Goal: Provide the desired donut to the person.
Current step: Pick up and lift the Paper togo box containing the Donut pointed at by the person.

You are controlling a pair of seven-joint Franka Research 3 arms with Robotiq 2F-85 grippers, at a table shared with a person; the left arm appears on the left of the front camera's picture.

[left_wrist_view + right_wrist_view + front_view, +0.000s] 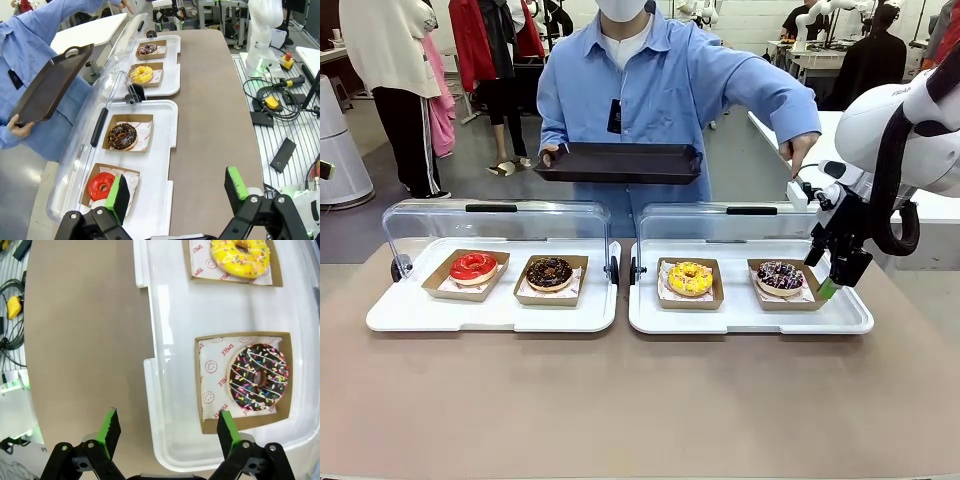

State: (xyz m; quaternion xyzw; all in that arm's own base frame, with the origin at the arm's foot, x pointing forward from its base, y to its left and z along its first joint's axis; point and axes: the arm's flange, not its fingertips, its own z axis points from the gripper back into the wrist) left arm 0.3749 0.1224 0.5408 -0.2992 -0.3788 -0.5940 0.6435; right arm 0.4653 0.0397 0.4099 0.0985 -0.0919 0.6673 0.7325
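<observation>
Four donuts sit in brown card boxes on two white trays: a red donut point(473, 266) point(101, 186), a chocolate donut point(550, 272) point(122, 136), a yellow sprinkled donut point(690, 278) point(240, 255) and a chocolate donut with coloured sprinkles point(780, 278) point(258, 376). The person point(650, 80) holds a black tray point(620, 162) point(50, 82) in one hand and points the other hand point(800, 160) down toward the right end. My right gripper point(835, 278) point(168, 427) hangs open just beside the sprinkled chocolate donut's box, over the tray's edge. My left gripper point(176, 192) is open high up, well away from the red donut.
Each white tray point(500, 312) point(750, 318) has a clear lid point(495, 225) raised behind it. Brown tabletop point(640, 400) lies bare in front of the trays. Cables and small devices point(272, 97) lie on a side bench. Other people stand far behind.
</observation>
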